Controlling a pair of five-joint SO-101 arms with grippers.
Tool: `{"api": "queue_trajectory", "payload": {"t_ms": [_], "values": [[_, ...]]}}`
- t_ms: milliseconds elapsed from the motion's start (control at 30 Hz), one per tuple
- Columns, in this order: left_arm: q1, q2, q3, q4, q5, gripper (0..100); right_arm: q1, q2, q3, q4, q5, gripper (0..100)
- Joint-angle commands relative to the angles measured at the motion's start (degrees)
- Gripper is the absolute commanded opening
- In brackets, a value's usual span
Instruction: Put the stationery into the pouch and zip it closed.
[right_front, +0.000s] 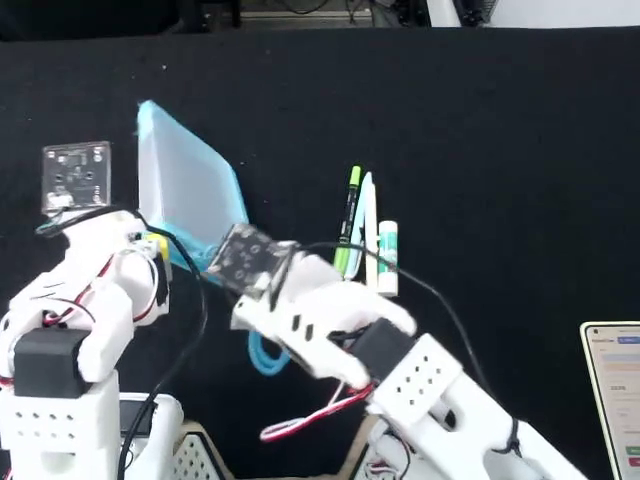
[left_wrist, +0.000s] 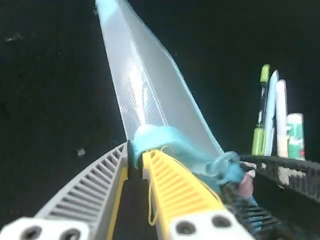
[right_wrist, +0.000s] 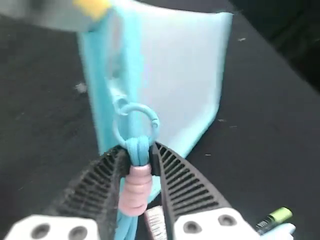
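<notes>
1. The left gripper (left_wrist: 136, 152) is clenched on the near end of the pouch (right_front: 185, 195). The pouch is held up off the table (right_front: 500, 150) and runs away from the fingertips.
2. The right gripper (right_wrist: 137, 150) is clamped on the blue cord (right_wrist: 136, 146) tied through the zip's ring (right_wrist: 137, 120). The ring sits just beyond its tips and a pink bead (right_wrist: 135, 187) just behind them.
3. The green pen (right_front: 350, 215), pale pen (right_front: 369, 225) and glue stick (right_front: 387, 258) lie together on the table. They are just beyond the right gripper and apart from the pouch, so working the zip open is judged to be the step in hand. How far the zip is open cannot be told.
4. The cord is best drawn along the line of the zip, not sideways or upward, so that the slider is not jammed.
5. The pouch end should be held firmly as an anchor. Otherwise the whole pouch is likely to be dragged.
6. The thin cord may slip between the pads, and the bead is likely to serve as a stop.
</notes>
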Motion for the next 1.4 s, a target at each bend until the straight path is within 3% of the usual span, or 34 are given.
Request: {"api": "queue_trajectory", "payload": {"t_ms": [0, 133, 300, 467, 800, 933, 1100, 1267, 1367], "values": [[-3.56, -0.62, -5.32, -1.49, 4.48, 3, 6.77, -7.52, -2.15, 3.6, -0.09, 1.1], [-8.75, -0.09, -5.14, -3.25, 5.98, 3, 7.3, -15.69, -4.97, 10.9, -0.09, 1.1], [-9.89, 0.0, -7.78, -1.23, 5.71, 3, 7.56, -17.8, -8.75, 12.75, -0.09, 1.1], [-9.8, 0.09, -16.13, 3.25, 4.57, 3, 7.56, -11.21, -17.98, 15.3, 4.31, 1.1], [-9.8, 6.15, -21.76, 11.25, -4.22, 3, 7.56, 9.54, -46.02, 34.73, 5.01, 1.1], [-9.8, 12.92, -23.08, 15.56, -4.48, 5, 7.56, 10.07, -46.46, 35.69, 5.1, 1.1], [-9.8, 15.21, -32.66, 17.76, -4.48, 24, 7.56, 10.15, -46.46, 35.6, 5.1, 1.1], [-9.8, 11.78, -39.16, 17.85, -4.48, 17, 7.56, 10.15, -46.37, 35.6, 5.1, 1.1], [-9.8, 8.97, -35.3, 17.85, -4.84, 16, 7.56, 10.15, -46.37, 35.6, 5.1, 1.1]]}}
